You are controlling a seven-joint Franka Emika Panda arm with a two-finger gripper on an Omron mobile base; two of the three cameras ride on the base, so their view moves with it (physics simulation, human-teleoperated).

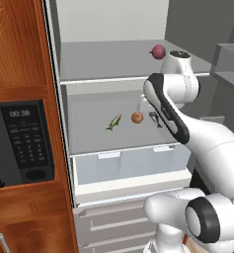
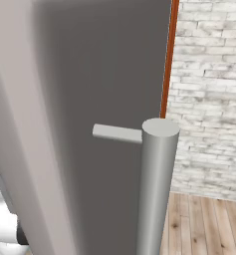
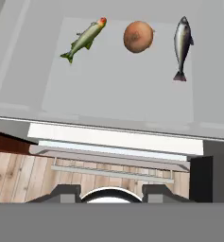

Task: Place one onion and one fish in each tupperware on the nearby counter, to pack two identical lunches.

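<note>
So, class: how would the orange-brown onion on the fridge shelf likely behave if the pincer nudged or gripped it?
The orange-brown onion looks round and smooth, so it would probably roll on the flat fridge shelf if nudged. Its curved skin may slip from narrow fingertips. It seems small, likely light.

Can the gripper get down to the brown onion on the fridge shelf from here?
Probably yes. The brown onion lies bare on the shelf, apart from the green fish and grey fish, with nothing between.

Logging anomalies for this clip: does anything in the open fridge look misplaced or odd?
Mildly odd: two fish, green-yellow and dark grey, lie bare on the fridge shelf either side of an orange-brown onion, unwrapped. A purple-red onion sits alone on the shelf above. Nothing looks spilled or damaged.
</note>
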